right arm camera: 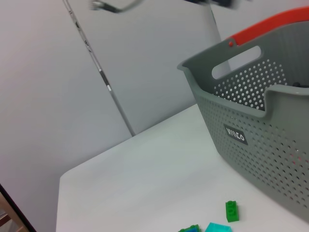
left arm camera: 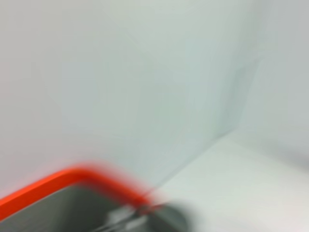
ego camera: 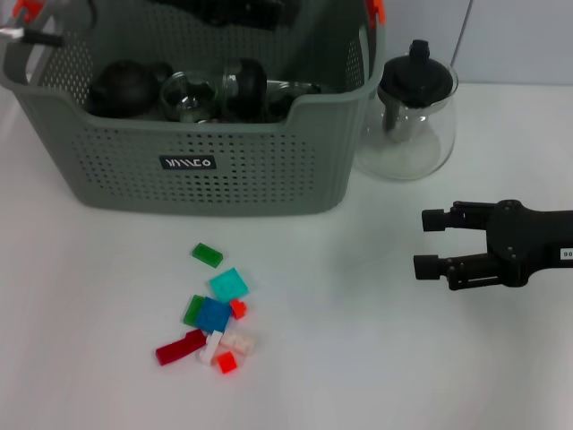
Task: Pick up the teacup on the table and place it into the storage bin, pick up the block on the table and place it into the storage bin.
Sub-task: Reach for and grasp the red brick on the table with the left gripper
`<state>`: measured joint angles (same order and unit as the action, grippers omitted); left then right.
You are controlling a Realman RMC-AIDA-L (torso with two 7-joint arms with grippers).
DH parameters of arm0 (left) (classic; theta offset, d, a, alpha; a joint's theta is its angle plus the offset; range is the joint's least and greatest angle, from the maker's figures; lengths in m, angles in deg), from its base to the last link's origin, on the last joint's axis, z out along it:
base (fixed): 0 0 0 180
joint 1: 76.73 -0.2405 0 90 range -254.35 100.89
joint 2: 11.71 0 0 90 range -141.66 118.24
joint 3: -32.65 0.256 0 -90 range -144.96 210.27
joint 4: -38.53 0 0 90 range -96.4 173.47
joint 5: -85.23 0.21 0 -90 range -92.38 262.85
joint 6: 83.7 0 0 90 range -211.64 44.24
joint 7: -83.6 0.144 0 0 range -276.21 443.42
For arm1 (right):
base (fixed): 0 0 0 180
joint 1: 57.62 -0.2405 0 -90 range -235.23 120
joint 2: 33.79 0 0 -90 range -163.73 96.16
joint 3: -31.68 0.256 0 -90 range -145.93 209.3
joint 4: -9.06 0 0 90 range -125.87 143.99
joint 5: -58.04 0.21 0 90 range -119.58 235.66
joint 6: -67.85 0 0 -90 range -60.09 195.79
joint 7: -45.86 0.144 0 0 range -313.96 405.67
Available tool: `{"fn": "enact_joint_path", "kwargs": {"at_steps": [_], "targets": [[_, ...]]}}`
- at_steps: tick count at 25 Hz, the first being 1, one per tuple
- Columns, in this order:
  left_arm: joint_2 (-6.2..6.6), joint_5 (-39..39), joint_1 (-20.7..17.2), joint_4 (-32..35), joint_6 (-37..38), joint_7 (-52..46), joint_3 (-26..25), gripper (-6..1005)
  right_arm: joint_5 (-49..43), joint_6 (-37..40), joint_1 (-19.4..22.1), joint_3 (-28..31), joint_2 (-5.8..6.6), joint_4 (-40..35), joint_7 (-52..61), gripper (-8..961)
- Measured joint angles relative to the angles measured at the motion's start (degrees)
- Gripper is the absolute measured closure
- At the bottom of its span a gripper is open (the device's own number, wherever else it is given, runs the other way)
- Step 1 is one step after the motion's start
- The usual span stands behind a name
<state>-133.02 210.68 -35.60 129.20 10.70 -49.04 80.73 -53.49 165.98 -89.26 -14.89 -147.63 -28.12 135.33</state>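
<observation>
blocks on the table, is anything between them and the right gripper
Nothing visible is. Bare white table lies between the open right gripper and the pile of blocks; the storage bin and glass teapot sit farther back.

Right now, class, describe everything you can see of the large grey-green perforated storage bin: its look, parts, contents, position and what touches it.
The large grey-green perforated plastic storage bin stands upright on the white table, at the far left. Its walls are dotted with small round holes, the front rim dips in a scoop, and a small black logo label sits on the front. Orange handle clips cap its ends above cut-out grips. Dark and clear glass teaware lies inside. A glass teapot with a black lid stands close beside its right end.
</observation>
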Motion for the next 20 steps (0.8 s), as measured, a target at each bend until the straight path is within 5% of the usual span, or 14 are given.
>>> {"fn": "enact_joint_path", "kwargs": {"at_steps": [4,7,12,17,20], "targets": [[0.33,-16.1,-6.1,1.9,11.5,9.1,-3.3,314,0.0,-0.1,0.0,0.0,0.03,0.1,0.0,8],[0.26,-17.8,-9.6,2.2,17.4,13.7,-3.6,315,0.0,0.1,0.0,0.0,0.04,0.1,0.1,8],[-0.97,-5.1,-14.0,4.3,18.3,14.2,0.8,316,0.0,-0.1,-0.1,0.0,0.1,0.1,0.4,8],[-3.17,11.9,-15.9,6.2,18.2,12.7,12.1,317,0.0,-0.2,-0.4,0.0,-0.05,0.1,0.6,8],[-3.4,18.0,-15.5,4.8,17.5,9.1,18.3,316,0.0,-0.3,-0.5,0.0,-0.14,0.1,0.6,8]]}}
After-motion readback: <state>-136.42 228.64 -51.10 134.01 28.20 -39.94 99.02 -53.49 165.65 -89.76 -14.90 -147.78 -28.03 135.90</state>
